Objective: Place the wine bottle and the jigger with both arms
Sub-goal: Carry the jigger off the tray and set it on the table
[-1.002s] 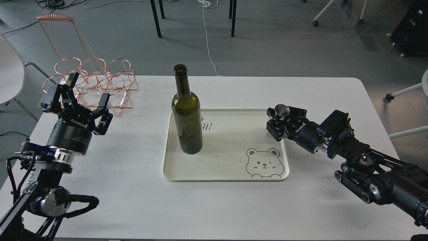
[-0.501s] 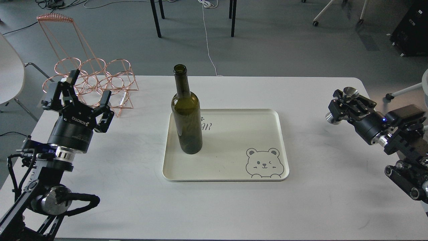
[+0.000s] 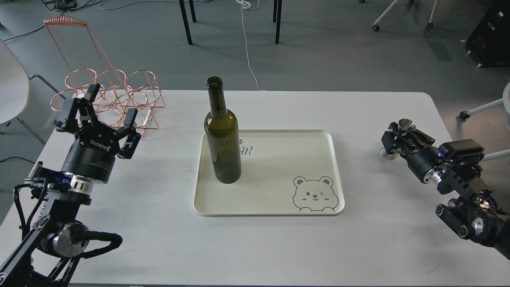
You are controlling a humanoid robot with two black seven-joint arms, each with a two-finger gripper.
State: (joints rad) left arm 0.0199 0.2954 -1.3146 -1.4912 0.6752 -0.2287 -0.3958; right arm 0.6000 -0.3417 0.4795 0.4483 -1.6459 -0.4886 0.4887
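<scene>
While the wine bottle [image 3: 222,135] stands upright on the cream tray [image 3: 279,199], toward the tray's 9 o'clock side, nothing is touching it. It's dark olive green with an open mouth, no cork or label that I can see. The tray sits mid-worktop [image 3: 255,247] and has a little winking bear [image 3: 314,194] printed at its 5 o'clock corner.

Over at about 3 o'clock from the tray, well clear of its edge, the right gripper [image 3: 400,139] is clenched around the jigger [image 3: 402,133]. You can see the shiny steel cone poking out the top and a bit of the lower end sticking out at the side, so it's held tilted, up off the worktop as far as I can tell.

At 9 o'clock from the tray, the left gripper [image 3: 104,119] hangs over the worktop with its fingers splayed wide and nothing between them. It's well apart from the bottle. Just past it, at the worktop's 10 o'clock corner, sits a copper wire rack [image 3: 115,95] with round loops and a tall handle.
</scene>
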